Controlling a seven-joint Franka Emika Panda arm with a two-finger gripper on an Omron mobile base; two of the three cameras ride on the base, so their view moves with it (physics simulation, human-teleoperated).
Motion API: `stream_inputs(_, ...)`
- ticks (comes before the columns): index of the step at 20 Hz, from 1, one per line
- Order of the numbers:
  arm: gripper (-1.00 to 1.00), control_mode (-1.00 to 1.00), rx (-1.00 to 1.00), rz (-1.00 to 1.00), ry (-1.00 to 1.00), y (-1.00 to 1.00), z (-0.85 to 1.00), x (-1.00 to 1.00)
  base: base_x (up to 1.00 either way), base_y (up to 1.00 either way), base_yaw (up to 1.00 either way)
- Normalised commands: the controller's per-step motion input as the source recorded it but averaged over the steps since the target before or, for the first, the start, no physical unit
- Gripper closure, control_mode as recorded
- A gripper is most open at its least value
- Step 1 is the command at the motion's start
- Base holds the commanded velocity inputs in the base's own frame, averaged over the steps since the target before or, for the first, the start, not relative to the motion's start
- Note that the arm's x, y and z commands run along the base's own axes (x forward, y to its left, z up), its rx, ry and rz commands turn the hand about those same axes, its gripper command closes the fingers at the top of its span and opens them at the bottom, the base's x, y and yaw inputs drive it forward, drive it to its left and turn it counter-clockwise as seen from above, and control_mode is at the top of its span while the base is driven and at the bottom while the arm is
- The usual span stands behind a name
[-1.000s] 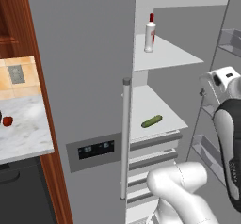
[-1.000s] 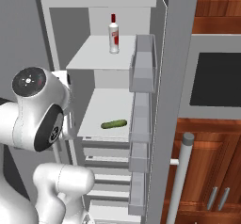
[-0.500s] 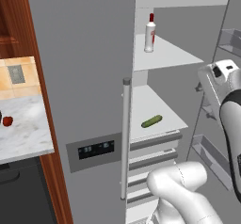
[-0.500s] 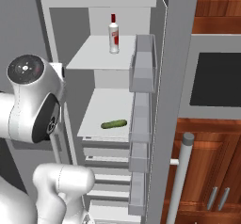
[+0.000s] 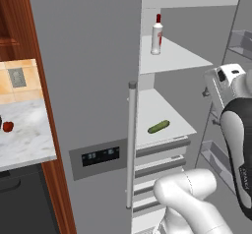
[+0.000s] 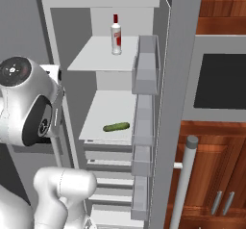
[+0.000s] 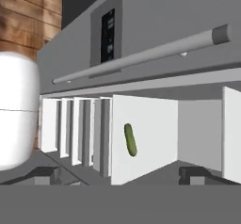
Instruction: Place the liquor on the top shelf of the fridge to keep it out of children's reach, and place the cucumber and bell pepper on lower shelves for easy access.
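Nearest the cameras, the white jointed arm is rising from the lower right of the left base view and the lower left of the right base view. In the hand view the dark two-finger gripper is sitting at the bottom centre with its jaws spread wide, released and gripping nothing.

Just beyond, the tall grey two-door fridge is standing with its right door swung open, its long vertical bar handle running down the middle of the left base view beside the dark dispenser panel. The small dark green elongated cucumber is lying flat on a plain white lower shelf, at centre right of the left base view and just left of centre in the right base view; in the hand view it is showing near the middle, rolled on its side. Grey slatted drawer fronts are stacking below that shelf.

Higher and farther back, the slim clear-white liquor bottle with red cap and label is standing upright on the top white shelf.

Far left in the left base view, the small round glossy red bell pepper is resting on the pale marble counter, well apart from the fridge.
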Motion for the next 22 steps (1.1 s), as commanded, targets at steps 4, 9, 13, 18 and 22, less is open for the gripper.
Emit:
stream_inputs(4,-1.0,-1.0,0.0,-0.12,0.0,0.1,-0.12,0.0,0.0,0.0,0.0)
stream_inputs(9,-1.0,1.0,0.0,-0.02,0.0,0.03,-0.02,0.0,-0.31,0.23,-0.02)
stream_inputs(13,-1.0,1.0,0.0,0.0,0.0,0.0,0.0,0.0,-0.53,0.44,0.14)
stream_inputs(18,-1.0,1.0,0.0,0.0,0.0,0.0,0.0,0.0,-0.14,0.66,0.43)
stream_inputs(22,-1.0,1.0,0.0,0.0,0.0,0.0,0.0,0.0,0.0,0.87,0.6)
